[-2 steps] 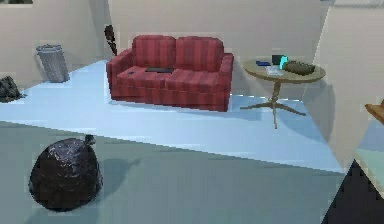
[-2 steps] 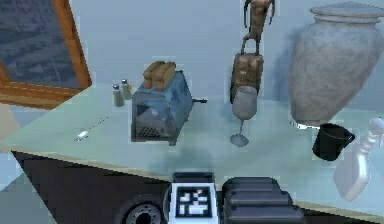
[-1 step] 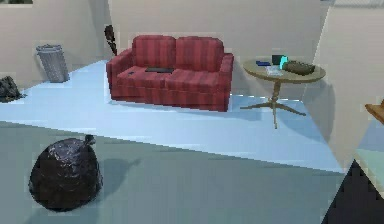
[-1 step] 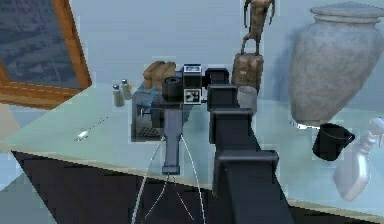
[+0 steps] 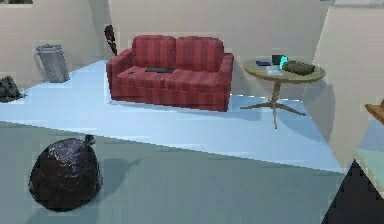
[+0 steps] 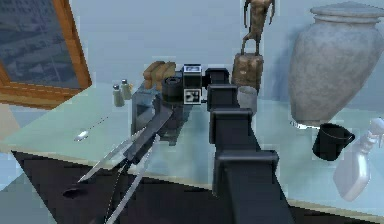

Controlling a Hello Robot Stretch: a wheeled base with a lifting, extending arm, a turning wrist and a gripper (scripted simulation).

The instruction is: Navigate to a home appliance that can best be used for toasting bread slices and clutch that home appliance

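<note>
The fingers (image 6: 120, 150) are slanting out over the front edge of the worktop (image 6: 55, 125); whether they are holding anything, I cannot tell. A grey boxy appliance (image 6: 143, 105) is standing right behind them, two shakers (image 6: 120, 93) just beside it.

Fwd view: sofa (image 5: 167, 68) centre, on rug (image 5: 200, 135), w/ flat item (image 5: 158, 69) on its seat. Bin (image 5: 52, 62) left of sofa, beside rug's far corner. Round table (image 5: 250, 73) right of sofa, small items on top. Bag (image 5: 65, 173) near left, in front of rug.

Arm side view: table (image 6: 50, 135) runs across; arm (image 6: 240, 150) over it from bottom, gripper (image 6: 93, 200) left of arm's end. Shakers (image 6: 121, 93) left rear, loaf (image 6: 158, 72) just right of them. Statue (image 6: 255, 35) at back, vase (image 6: 340, 55) right of it. Mug (image 6: 331, 140) before vase, spray bottle (image 6: 360, 165) right of mug. Utensil (image 6: 90, 128) before shakers.
</note>
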